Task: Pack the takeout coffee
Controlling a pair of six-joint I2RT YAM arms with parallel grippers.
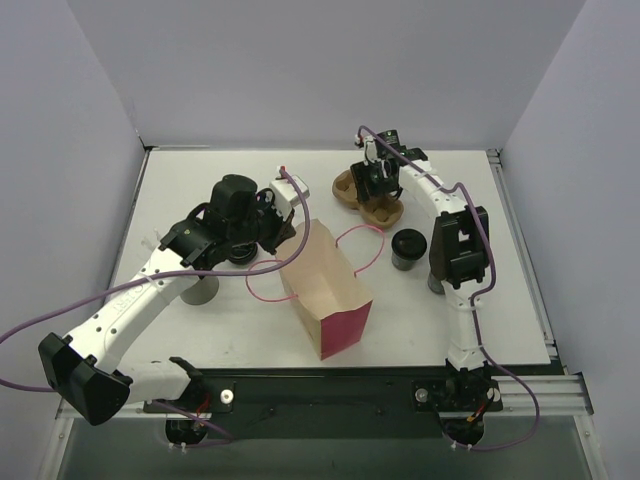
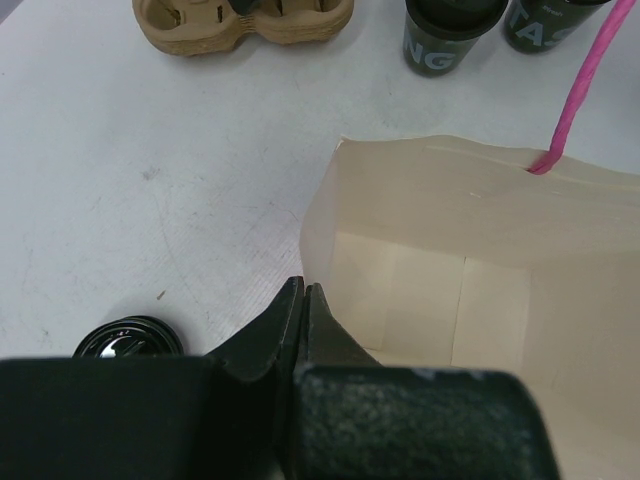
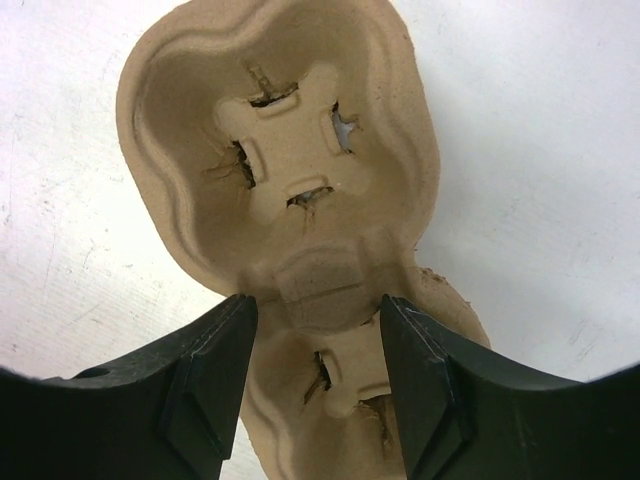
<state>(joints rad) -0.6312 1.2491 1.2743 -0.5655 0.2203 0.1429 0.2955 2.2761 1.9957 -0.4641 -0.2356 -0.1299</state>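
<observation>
The takeout coffee shows only as a round black lid (image 2: pixel 128 340) on the table, left of my left gripper; in the top view it is partly hidden under the left arm. The brown paper bag (image 1: pixel 325 290) with pink handles stands mid-table with its mouth open (image 2: pixel 450 290). My left gripper (image 2: pixel 303 292) (image 1: pixel 287 213) is shut on the bag's far left rim. My right gripper (image 3: pixel 318 310) (image 1: pixel 375 185) is open. Its fingers straddle the narrow middle of an empty brown pulp cup carrier (image 3: pixel 290 170) (image 1: pixel 368 198) at the back of the table.
A dark-topped greyish cup (image 1: pixel 407 250) stands right of the bag, and a second one beside it is partly behind the right arm (image 1: pixel 437 280); both show in the left wrist view (image 2: pixel 445 40) (image 2: pixel 550 25). A pale grey cup (image 1: pixel 205 290) stands under the left arm.
</observation>
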